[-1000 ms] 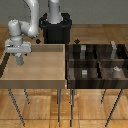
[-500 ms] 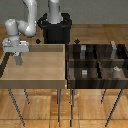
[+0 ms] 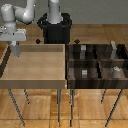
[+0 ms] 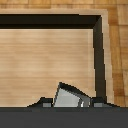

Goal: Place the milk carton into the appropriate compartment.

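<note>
Apparently the milk carton (image 4: 69, 96), grey, tilted, between the fingers (image 4: 44, 104)

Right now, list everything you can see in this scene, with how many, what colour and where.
milk carton: one, grey, tilted between the gripper fingers above the wooden bin
wooden bin: one, light tan, on thin legs at the exterior view's left
compartment bin: one, dark brown, four compartments, on thin legs at the exterior view's right
small items in the compartments: four, grey, one per compartment; too small to identify
floor: wood planks, under and behind both bins
robot pedestal: one, black, behind the bins
arm: one, white, reaching over the wooden bin's far corner
gripper: one, grey, closed on the milk carton
</note>
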